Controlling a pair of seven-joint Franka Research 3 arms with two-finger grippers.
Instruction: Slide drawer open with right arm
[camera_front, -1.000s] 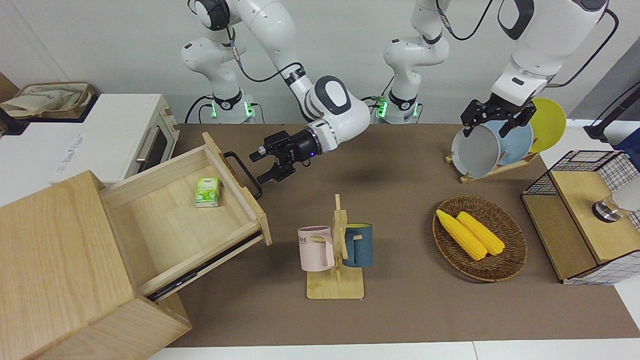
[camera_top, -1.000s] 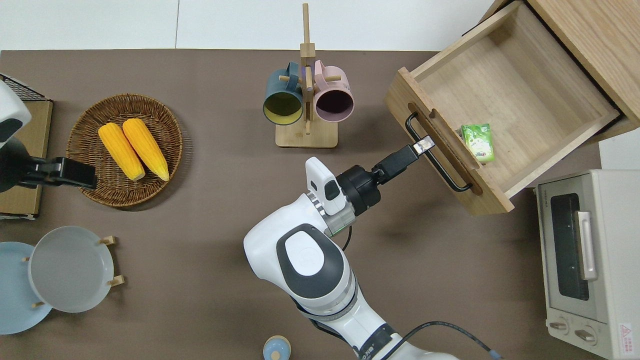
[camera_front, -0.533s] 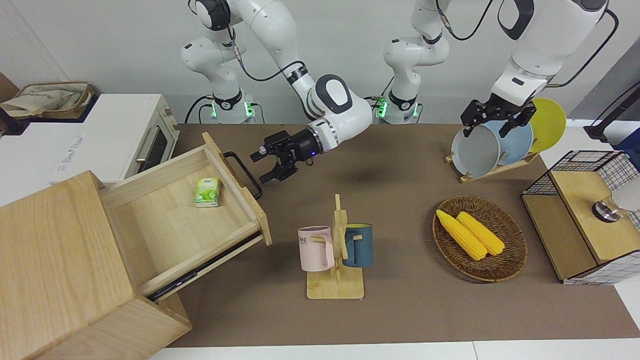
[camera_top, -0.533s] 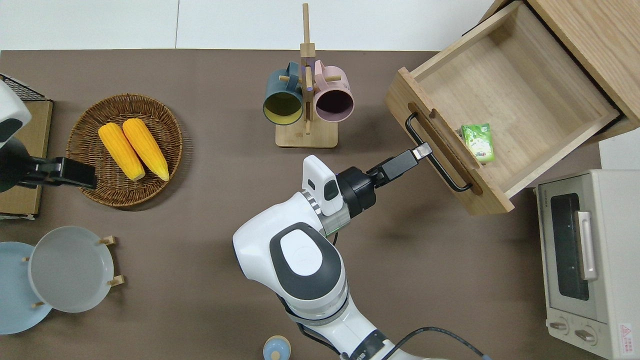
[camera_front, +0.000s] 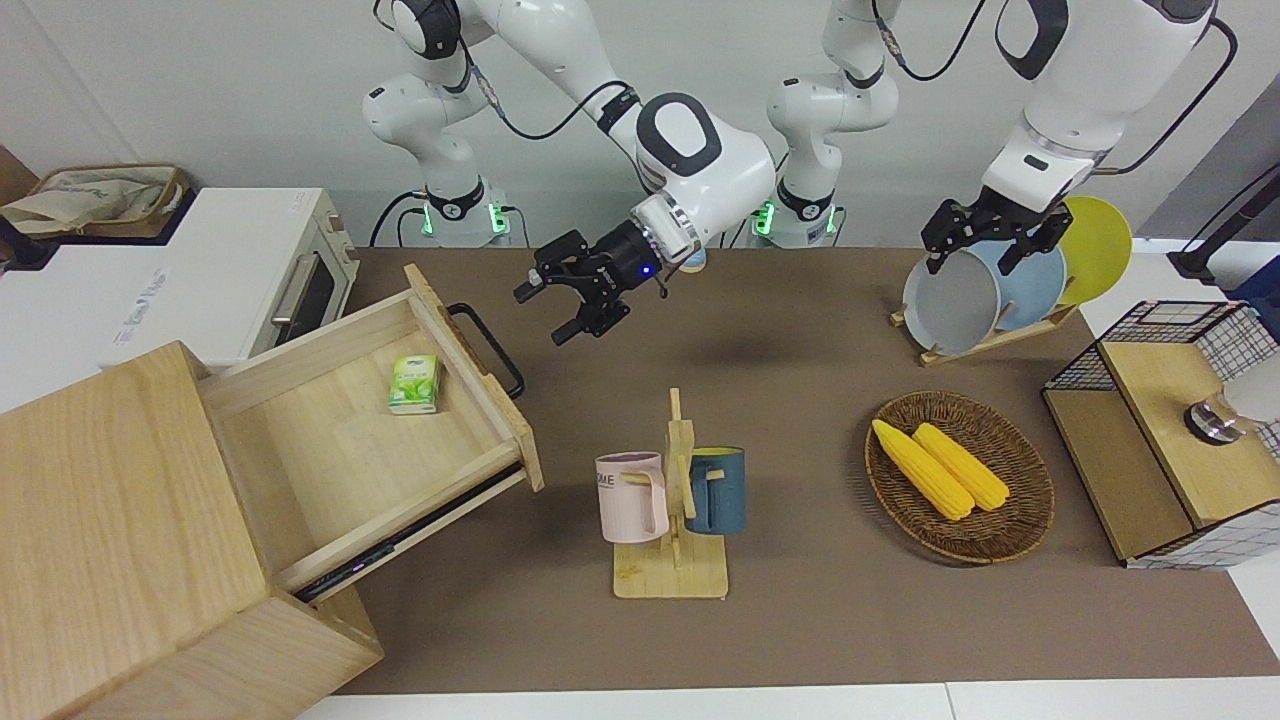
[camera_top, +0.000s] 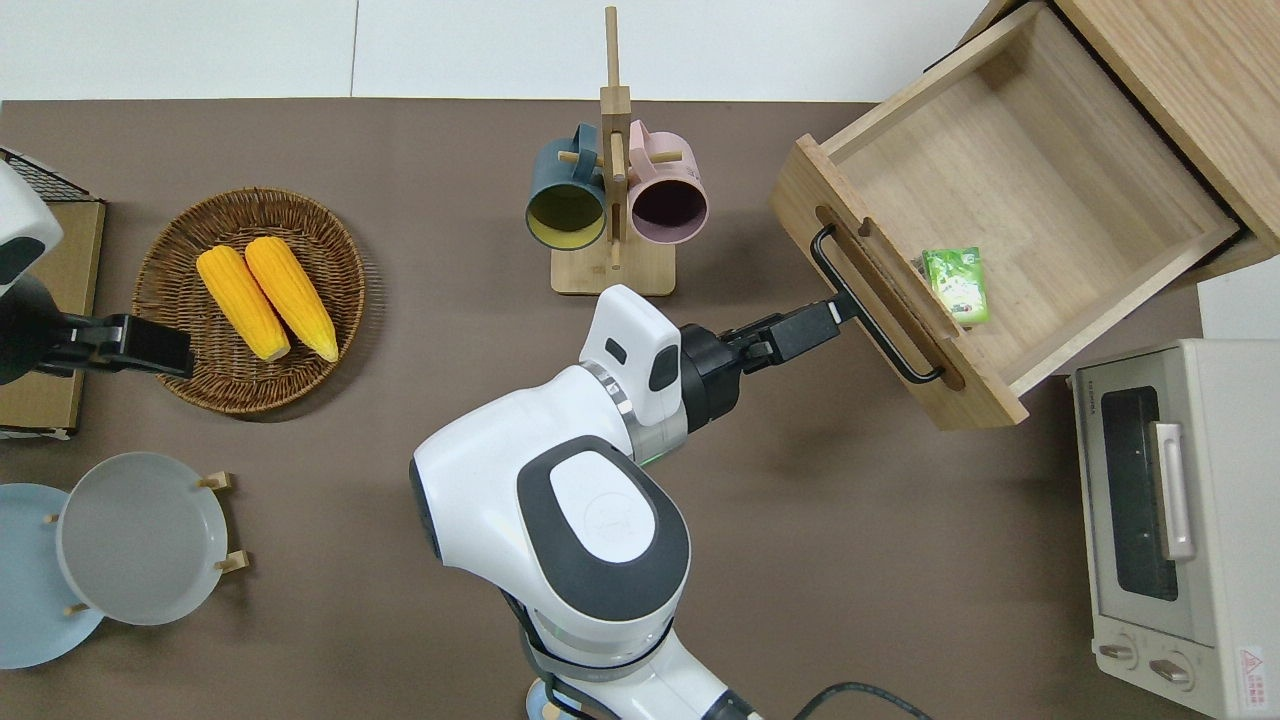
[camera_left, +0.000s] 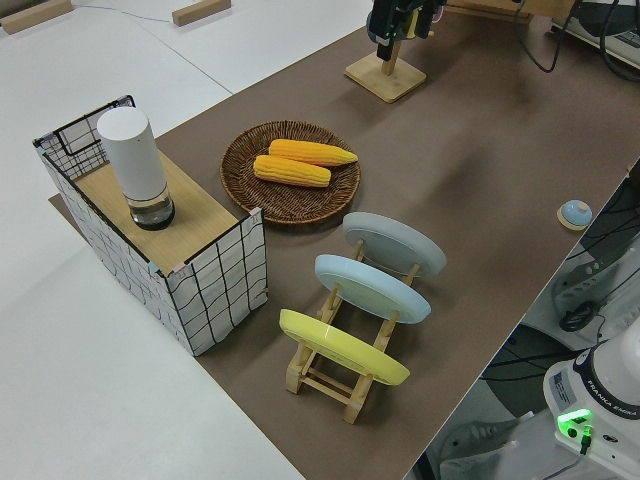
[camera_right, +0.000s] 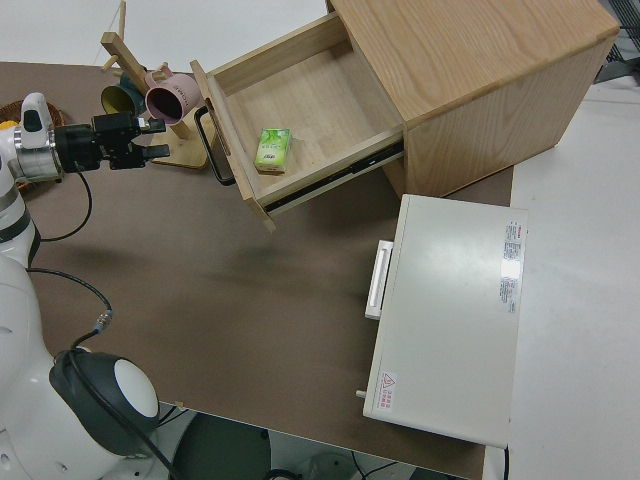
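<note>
Front view, drawer (camera_front: 370, 420): it is standing pulled far out of the pale wooden cabinet (camera_front: 130, 530) at the right arm's end of the table, a wide shallow light-wood tray with a black bar handle (camera_front: 487, 347) on its face and a small green packet (camera_front: 415, 383) lying inside.
Front view, my right gripper (camera_front: 568, 305): I am holding it in the air with fingers spread and nothing between them, apart from the handle, which sits at about 8 o'clock from it.
Front view, my left arm: parked.
Overhead view, drawer (camera_top: 1010, 190): it is showing bare wood inside, with the packet (camera_top: 957, 285) lying against its front wall.
Overhead view, my right gripper (camera_top: 815, 322): I am hovering over the brown mat, fingertips just beside the handle (camera_top: 870, 310), the mug rack (camera_top: 615, 180) at about 10 o'clock.
Right side view, drawer (camera_right: 300, 130): it is jutting open from the cabinet (camera_right: 470, 70), my gripper (camera_right: 150, 152) clear of its handle (camera_right: 212, 150).
</note>
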